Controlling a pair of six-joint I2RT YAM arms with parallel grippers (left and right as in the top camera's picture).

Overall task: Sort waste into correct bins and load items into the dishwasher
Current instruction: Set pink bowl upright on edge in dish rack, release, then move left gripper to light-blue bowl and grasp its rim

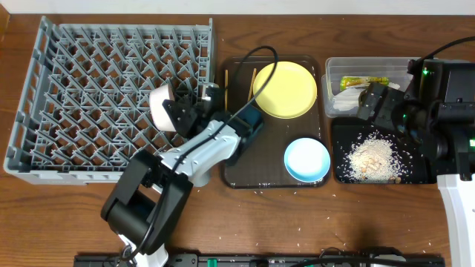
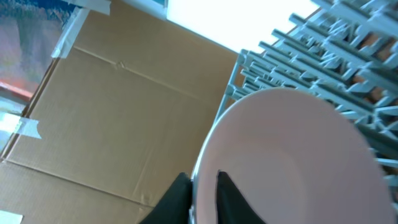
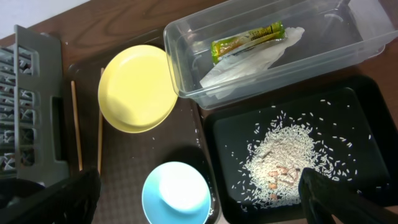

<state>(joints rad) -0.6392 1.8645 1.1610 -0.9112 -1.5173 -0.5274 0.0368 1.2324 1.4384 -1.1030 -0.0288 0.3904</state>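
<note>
Got the white bowl [image 1: 159, 98] pinched by its rim in the left gripper [image 2: 204, 186], tilted over the right side of the grey dish rack [image 1: 82, 96], so could slip from that thin edge grip or land crooked on the pegs.

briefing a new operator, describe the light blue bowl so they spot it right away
Start at the dark brown serving tray beside the grey dish rack. The light blue bowl sits in its corner nearest the black tray. Unlike the larger yellow plate, it is blue-rimmed.
</note>
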